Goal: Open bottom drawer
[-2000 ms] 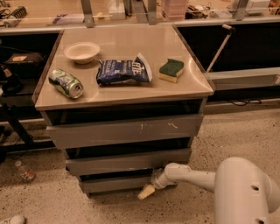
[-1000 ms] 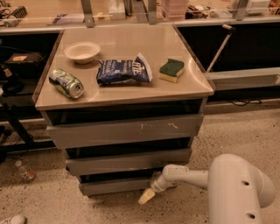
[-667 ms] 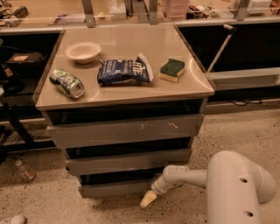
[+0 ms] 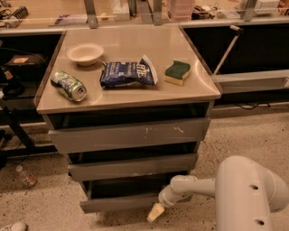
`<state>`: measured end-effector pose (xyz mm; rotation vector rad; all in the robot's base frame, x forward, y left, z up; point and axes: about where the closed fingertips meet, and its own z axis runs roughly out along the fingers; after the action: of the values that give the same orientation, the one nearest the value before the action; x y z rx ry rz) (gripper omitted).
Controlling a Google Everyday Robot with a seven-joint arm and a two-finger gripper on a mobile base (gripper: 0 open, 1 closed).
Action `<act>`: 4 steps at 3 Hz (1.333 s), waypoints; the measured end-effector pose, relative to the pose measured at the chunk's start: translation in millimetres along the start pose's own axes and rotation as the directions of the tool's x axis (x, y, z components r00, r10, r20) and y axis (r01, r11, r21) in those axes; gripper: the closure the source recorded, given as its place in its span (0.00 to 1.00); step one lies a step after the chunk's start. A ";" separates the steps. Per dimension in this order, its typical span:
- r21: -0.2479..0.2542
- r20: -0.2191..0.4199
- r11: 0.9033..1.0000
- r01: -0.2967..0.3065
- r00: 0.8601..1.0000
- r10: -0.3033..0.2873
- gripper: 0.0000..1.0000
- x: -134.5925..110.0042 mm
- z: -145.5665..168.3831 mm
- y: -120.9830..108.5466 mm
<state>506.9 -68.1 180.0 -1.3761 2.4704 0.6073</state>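
Three grey drawers stack under the worktop [image 4: 135, 45]; the bottom drawer [image 4: 117, 204] sits lowest, near the floor, a dark gap above its front. The white arm [image 4: 198, 186] reaches its right end, with the pincer [image 4: 156, 212] just below the front's edge, its grip impossible to tell.

A speckled floor [image 4: 257, 135] lay under warm yellowish light. At 12 o'clock a long workbench [image 4: 40, 11] ran across the room, with dark bays beneath it. A pale pole [image 4: 224, 50] leaned at 2 o'clock, and a plastic bottle [image 4: 25, 176] sat at 8 o'clock. The gripper [image 4: 156, 212] hung at 6 o'clock, near the floor.
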 end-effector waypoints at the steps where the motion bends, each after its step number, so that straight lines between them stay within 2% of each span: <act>1: 0.000 0.000 1.000 0.000 1.000 0.000 0.00 -1.1 -0.7 -0.5; 3: -0.086 -0.123 0.995 -0.045 0.992 0.034 0.00 60.2 -6.9 55.8; 4: -0.113 -0.164 0.992 -0.053 0.986 0.034 0.00 78.3 -13.0 75.4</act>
<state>401.5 -97.6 177.4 -1.4724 2.6359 0.6856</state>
